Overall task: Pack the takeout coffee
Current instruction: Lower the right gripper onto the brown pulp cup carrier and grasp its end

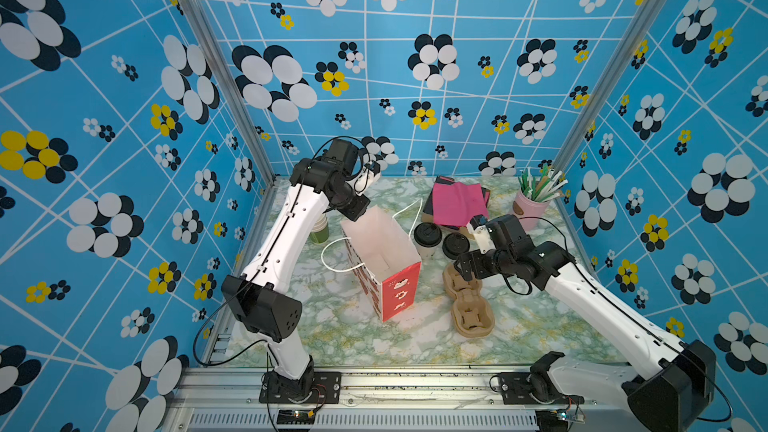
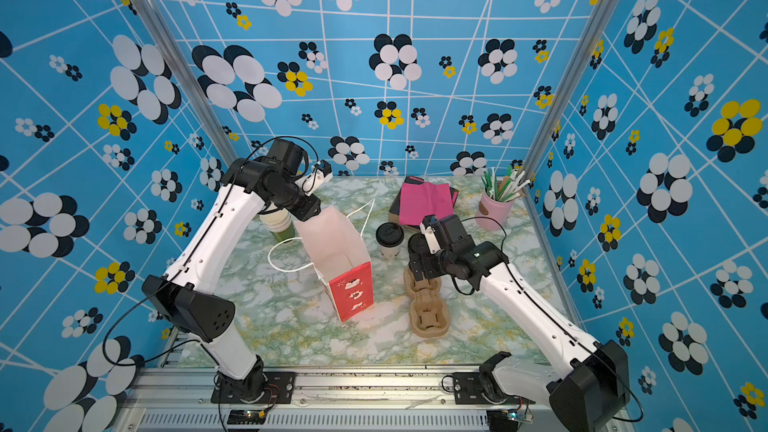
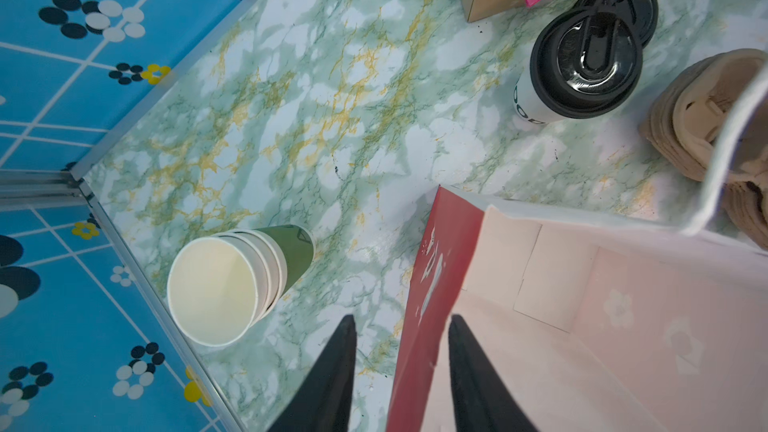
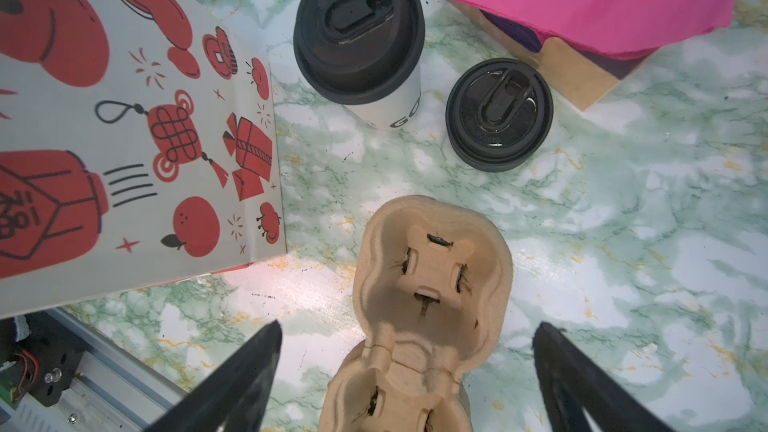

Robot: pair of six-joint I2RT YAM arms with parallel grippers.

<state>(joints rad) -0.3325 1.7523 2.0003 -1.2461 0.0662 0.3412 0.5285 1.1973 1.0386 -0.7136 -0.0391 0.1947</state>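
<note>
The small white paper cup with a black round sip lid (image 1: 427,238) is seen upright on the green marbled tabletop (image 1: 415,338), just beside the open red-and-white paper gift bag (image 1: 400,295) at its 3 o'clock in a top view. The left gripper (image 3: 401,320) is held narrowly open, its fingers astride the bag's red side wall without clamping it. The right gripper (image 4: 407,323) is spread wide and empty over the brown moulded-pulp cup carrier (image 4: 432,276), at the cup's 5 o'clock.
</note>
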